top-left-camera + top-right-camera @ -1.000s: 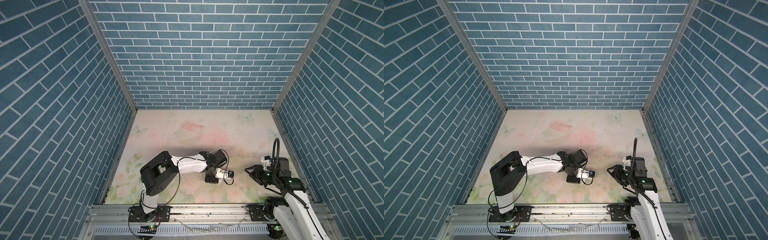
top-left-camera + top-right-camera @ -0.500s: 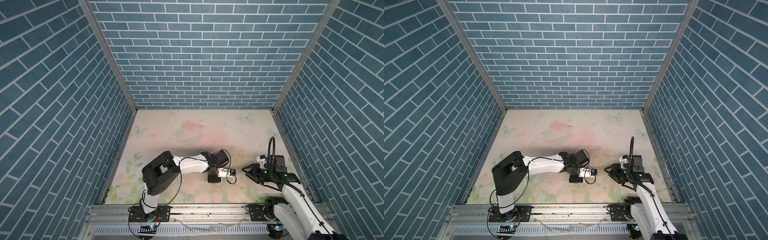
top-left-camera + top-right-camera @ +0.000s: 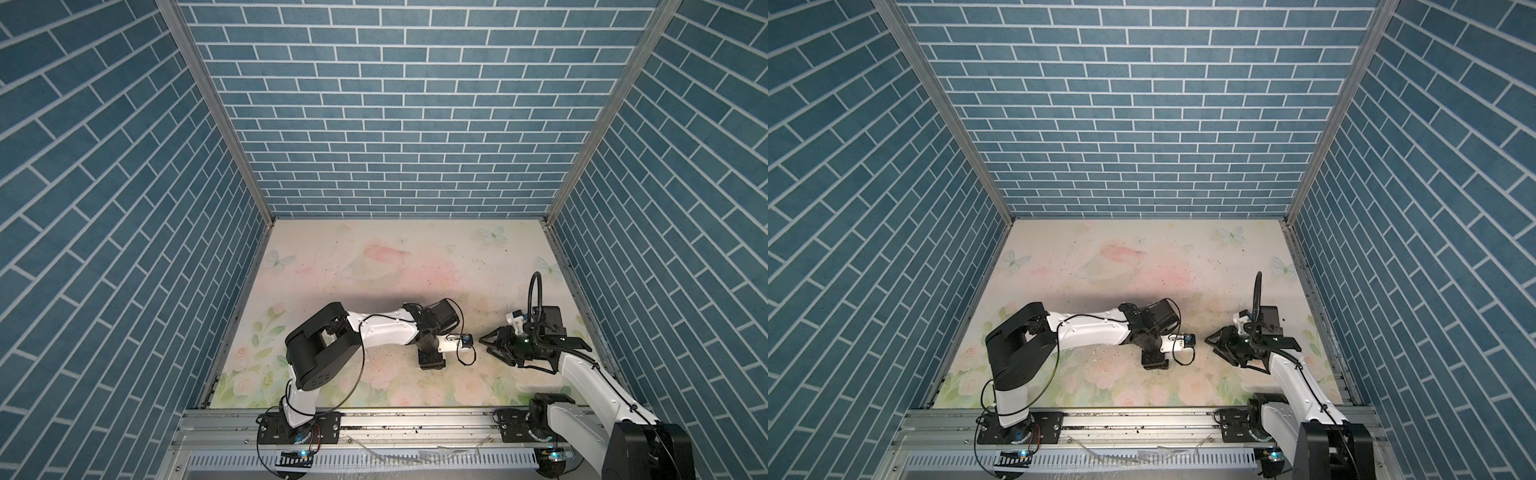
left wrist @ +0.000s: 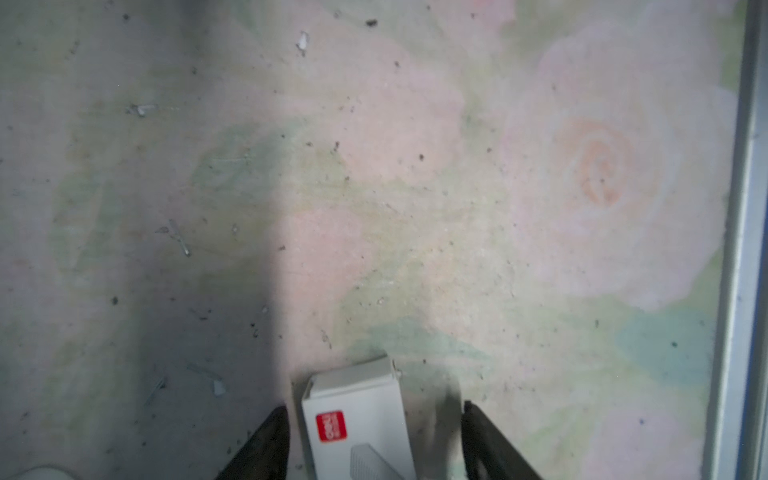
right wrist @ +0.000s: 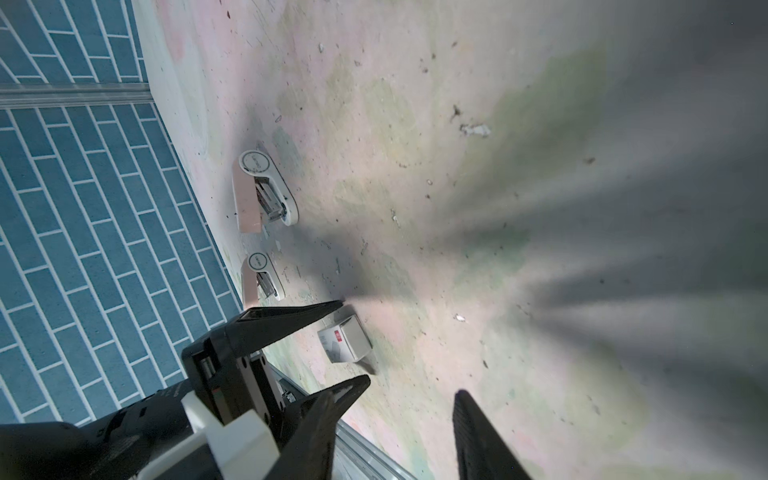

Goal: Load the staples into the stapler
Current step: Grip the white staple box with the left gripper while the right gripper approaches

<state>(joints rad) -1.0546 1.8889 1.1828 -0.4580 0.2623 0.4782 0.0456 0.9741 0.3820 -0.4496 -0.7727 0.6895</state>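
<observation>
The flowered desk point(image 3: 374, 257) was scuffed and gritty. Near its front middle the left pincer point(image 4: 375, 407) pointed down at it, jaws apart. Just to the right, the right pincer point(image 3: 486, 341) hung low, jaws apart and empty, aimed leftward.

Farther left, past the left pincer, two white staplers point(image 5: 266, 187) lay on the desk with their tops swung open. The left arm hid them in both top views.

Between the left pincer's jaws stood a small white box point(image 4: 357, 419) with a red mark. It sat close to one jaw with a clear gap to the other, so nothing was clamped.

I saw no staples in the open. I took them to be inside the box, though I could not tell.

So the job looked early to me: the step in hand was getting the staples out. The next move, I'd say, called for the left pincer to close squarely on that light box without crushing or skidding it. Then the right could draw out a strip and carry it to an open stapler.
</observation>
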